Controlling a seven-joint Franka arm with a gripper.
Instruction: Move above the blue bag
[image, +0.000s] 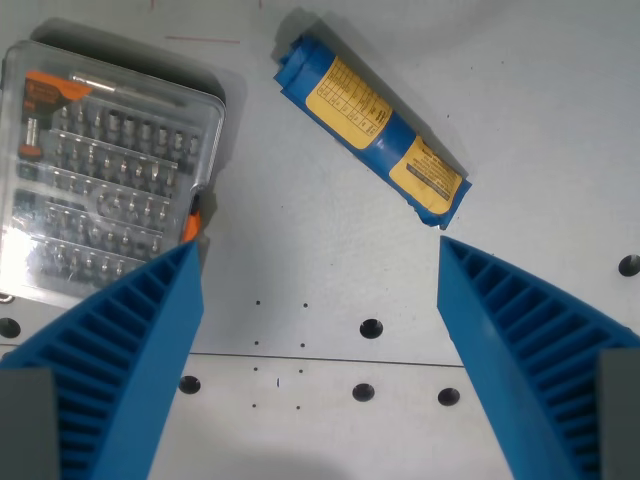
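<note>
status at this moment: the tool is spread wide with nothing between its two blue ribbed fingers, which enter the wrist view from the 7 and 5 o'clock corners. the blue bag, a rolled packet with yellow labels, lies flat on the table at about 1 o'clock from the centre of the view, its long axis running from 11 o'clock down toward 4 o'clock. its lower end sits just above the tip of the finger on the wrist view's right; whether the two are vertically apart cannot be read from this single view, though the tool appears to hang clear of the table. a clear plastic case of screwdriver bits lies at 10 o'clock, well apart from the bag, partly overlapped in the view by the finger on the wrist view's left. assessment: the approach is partly done. the bag is fully in view and close to the gap between the fingers, but it is not centred in that gap; it lies offset toward 1 o'clock. remaining: shift the tool toward 1 o'clock until the bag sits midway between the fingertips. turning the wrist to suit the bag's long axis may also help, but the task only calls for positioning above it.
</note>
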